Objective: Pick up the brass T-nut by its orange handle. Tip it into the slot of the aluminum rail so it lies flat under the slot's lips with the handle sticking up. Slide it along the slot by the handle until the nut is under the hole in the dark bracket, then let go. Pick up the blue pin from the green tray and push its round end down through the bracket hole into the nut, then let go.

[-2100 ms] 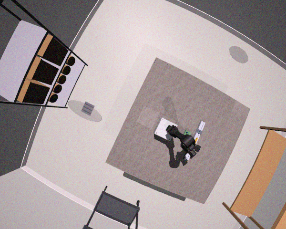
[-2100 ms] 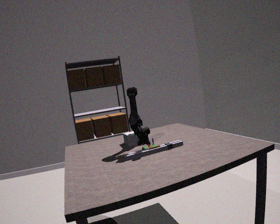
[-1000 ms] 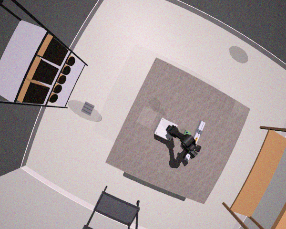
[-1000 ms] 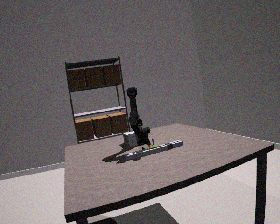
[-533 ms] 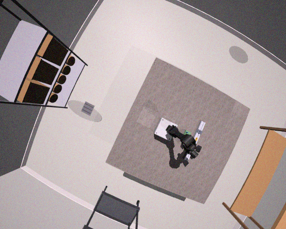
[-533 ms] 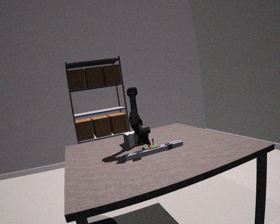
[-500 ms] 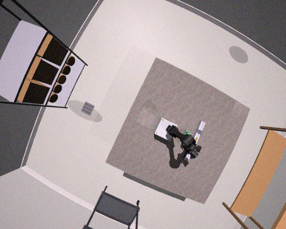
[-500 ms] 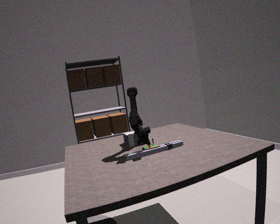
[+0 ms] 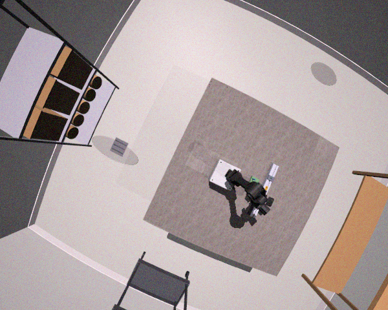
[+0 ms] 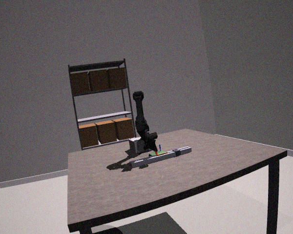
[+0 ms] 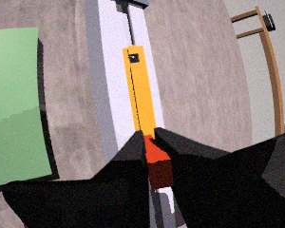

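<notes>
Orange handle (image 10: 156,153) (image 11: 158,153) is clamped between the fingers of the hand (image 10: 156,151) (image 11: 148,136). The brass T-nut (image 11: 142,95) (yellow in the wrist view) lies lengthwise along the aluminum rail (image 9: 273,170) (image 10: 164,156) (image 11: 114,95), short of the dark bracket (image 9: 270,177) (image 10: 176,152) (image 11: 140,4). The blue pin (image 10: 159,147) stands at the green tray (image 9: 254,179) (image 10: 153,153) (image 11: 19,109).

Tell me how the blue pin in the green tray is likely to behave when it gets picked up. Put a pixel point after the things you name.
The blue pin (image 10: 159,147) looks slim and straight-sided, so it is probably stiff and fairly light. Standing upright above the green tray (image 10: 153,154) (image 11: 19,109), tall for its width, it might tip or swivel if gripped off-center.
</notes>
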